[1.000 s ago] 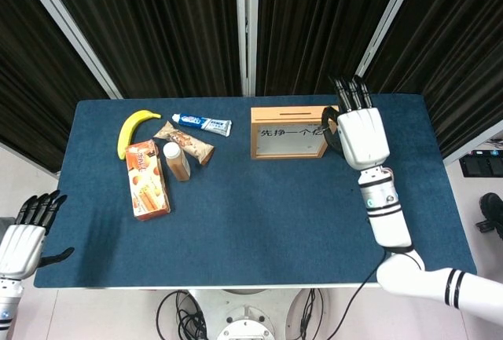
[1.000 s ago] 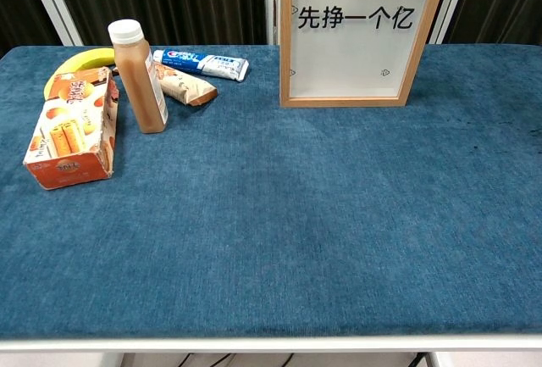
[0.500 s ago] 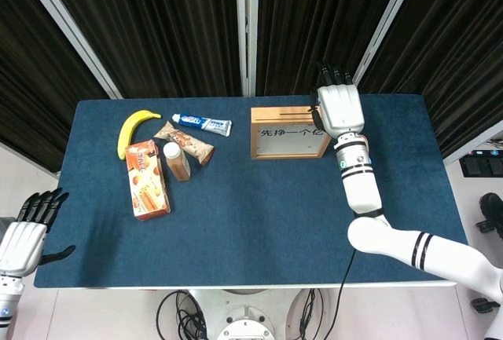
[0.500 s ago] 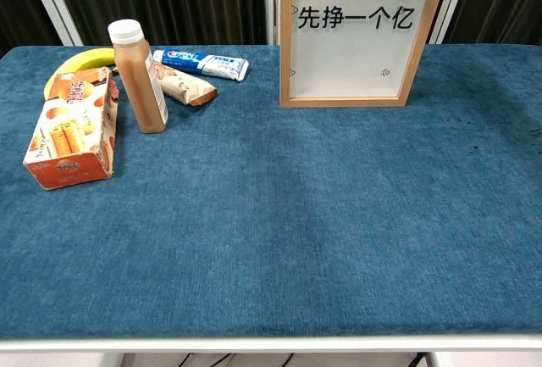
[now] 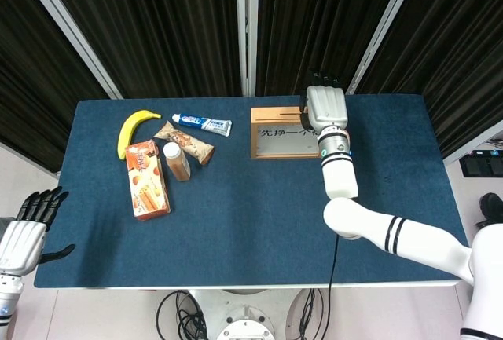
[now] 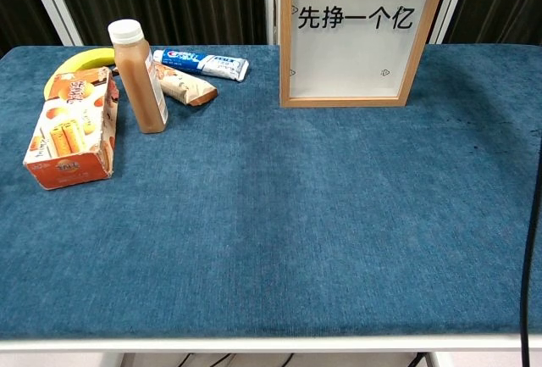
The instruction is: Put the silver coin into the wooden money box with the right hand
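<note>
Head view: right hand sits over the right end of the box top, at the table's far edge, back of the hand to the camera. Slot runs left-right, just left of the fingers. Coin not visible (presumably under the palm); grip cannot be told. Left hand hangs off the near left corner, fingers apart, holding nothing. Open cloth right of box.

Head overhead, chest low; shared table
</note>
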### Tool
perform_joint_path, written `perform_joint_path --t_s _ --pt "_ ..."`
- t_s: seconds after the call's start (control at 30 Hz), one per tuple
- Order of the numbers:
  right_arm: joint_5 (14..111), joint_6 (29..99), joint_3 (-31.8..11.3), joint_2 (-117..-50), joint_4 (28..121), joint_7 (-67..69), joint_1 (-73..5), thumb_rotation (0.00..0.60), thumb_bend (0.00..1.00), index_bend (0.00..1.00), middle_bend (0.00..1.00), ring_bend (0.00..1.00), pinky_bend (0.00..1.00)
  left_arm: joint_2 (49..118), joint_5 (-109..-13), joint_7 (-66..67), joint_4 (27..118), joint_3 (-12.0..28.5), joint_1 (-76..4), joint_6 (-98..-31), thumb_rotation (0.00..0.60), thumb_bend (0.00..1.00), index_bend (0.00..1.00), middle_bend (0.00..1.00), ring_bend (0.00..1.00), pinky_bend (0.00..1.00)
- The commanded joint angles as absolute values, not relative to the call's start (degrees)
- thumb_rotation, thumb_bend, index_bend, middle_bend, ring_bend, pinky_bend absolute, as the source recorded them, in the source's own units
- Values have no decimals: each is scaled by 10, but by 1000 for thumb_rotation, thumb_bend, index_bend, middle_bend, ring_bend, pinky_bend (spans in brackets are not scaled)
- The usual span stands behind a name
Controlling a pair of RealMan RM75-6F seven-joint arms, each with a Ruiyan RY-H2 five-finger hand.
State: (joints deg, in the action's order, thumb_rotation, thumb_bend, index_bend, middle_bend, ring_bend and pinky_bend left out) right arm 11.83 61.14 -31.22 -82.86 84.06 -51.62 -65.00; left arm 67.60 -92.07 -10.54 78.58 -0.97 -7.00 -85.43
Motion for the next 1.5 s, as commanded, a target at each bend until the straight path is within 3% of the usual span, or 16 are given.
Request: perform_joint_path --t_s 0.03,0.43,0.53,0.67,0.77,0.9,1.1,1.2,1.33,1.5 --pt "113 611 -304 -837 828 -514 -659 600 355 776 50 0 0 678 -920 -109 782 -10 -70 -854 600 108 13 0 0 0" --pt "105 608 -287 -850 802 -498 -677 600 355 742 47 0 0 679 -919 -118 772 -12 -68 -855 600 108 13 0 0 0" --pt "105 608 -285 -847 805 -491 -677 600 353 587 37 0 0 678 -919 -118 773 -12 -68 -856 600 108 13 0 0 0" --pt "110 607 -284 -840 813 -480 -675 600 344 262 18 0 0 677 -919 -115 775 -12 -69 -855 600 108 13 0 0 0" --pt "115 605 -284 -832 822 -469 -671 600 338 100 7 0 0 677 -920 -111 778 -12 -69 -855 600 109 13 0 0 0" --pt "121 603 -282 -818 841 -457 -665 600 333 8 0 0 0 676 -920 -108 782 -12 -69 -855 600 108 13 0 0 0" --pt "194 631 -280 -751 954 -400 -613 600 333 0 0 0 0 673 -918 -103 788 -9 -67 -862 600 109 13 0 0 0" --pt "320 697 -232 -696 1056 -372 -543 600 330 0 0 0 0 670 -916 -101 791 -7 -65 -866 600 108 13 0 0 0" --pt "543 826 -106 -651 1140 -324 -407 600 325 0 0 0 0 669 -915 -94 798 -5 -64 -870 600 108 13 0 0 0" --pt "729 968 30 -683 1056 -256 -256 600 315 0 0 0 0 669 -913 -79 807 -3 -62 -873 600 108 13 0 0 0"
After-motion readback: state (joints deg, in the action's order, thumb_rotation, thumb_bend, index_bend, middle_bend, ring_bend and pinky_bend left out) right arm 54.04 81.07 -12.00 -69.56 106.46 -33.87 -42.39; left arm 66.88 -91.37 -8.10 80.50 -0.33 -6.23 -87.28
